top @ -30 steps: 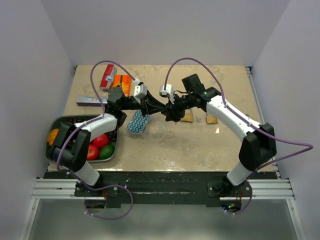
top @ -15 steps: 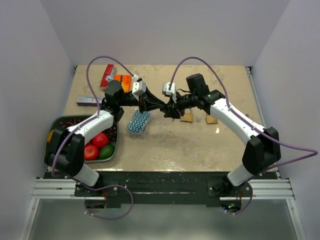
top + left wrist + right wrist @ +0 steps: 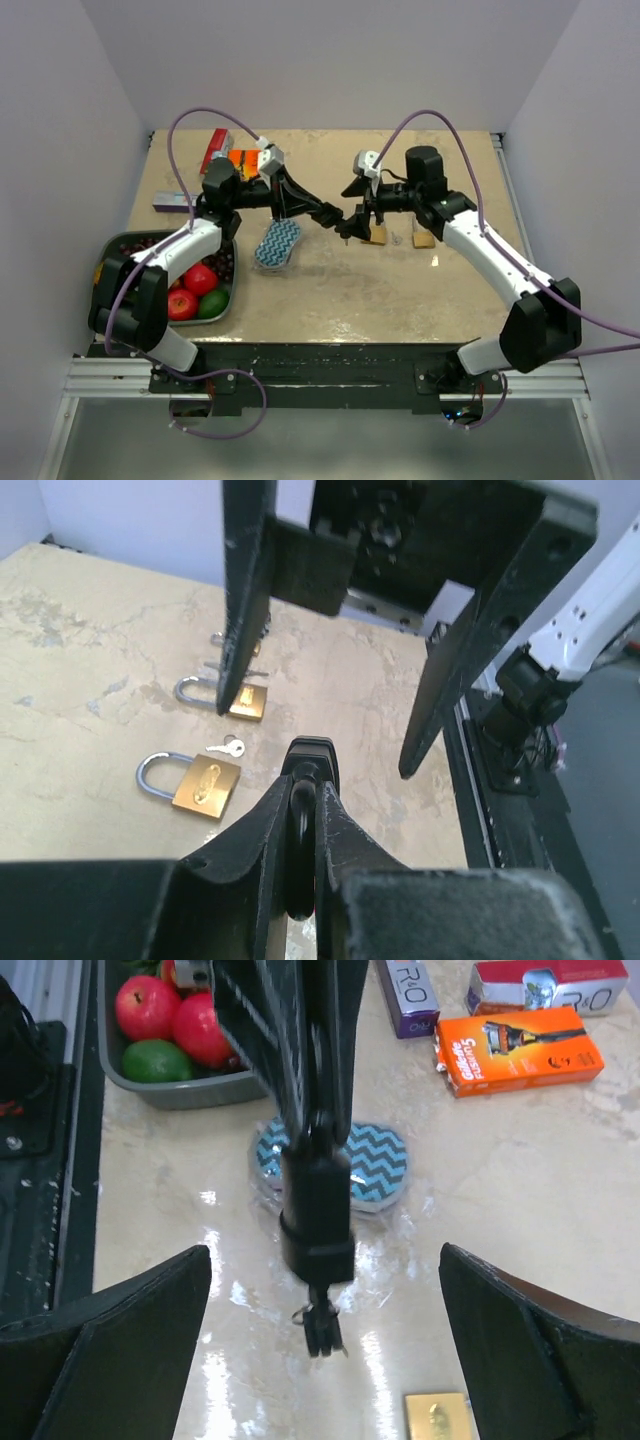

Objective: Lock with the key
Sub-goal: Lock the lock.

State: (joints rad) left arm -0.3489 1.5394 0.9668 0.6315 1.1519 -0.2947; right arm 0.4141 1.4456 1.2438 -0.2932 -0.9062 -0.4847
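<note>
My left gripper (image 3: 333, 214) is shut on a black padlock (image 3: 316, 1210) and holds it in the air over the table's middle. In the left wrist view the lock's shackle (image 3: 301, 810) sits pinched between the fingers. A black-headed key (image 3: 321, 1332) sticks out of the lock's lower end, with a small ring on it. My right gripper (image 3: 360, 214) stands open just right of the lock, one finger on each side of it and neither touching. Its fingers (image 3: 240, 610) loom large in the left wrist view.
Two brass padlocks (image 3: 375, 235) (image 3: 423, 239) lie on the table under the right arm, with a small silver key (image 3: 228, 746) between them. A zigzag pouch (image 3: 278, 243), an orange razor box (image 3: 245, 165), a red box (image 3: 214, 150) and a fruit bin (image 3: 108, 250) lie to the left.
My right gripper has opened, let go of the key and drawn back to the right. The left gripper keeps hold of the lock, shifted slightly left.
</note>
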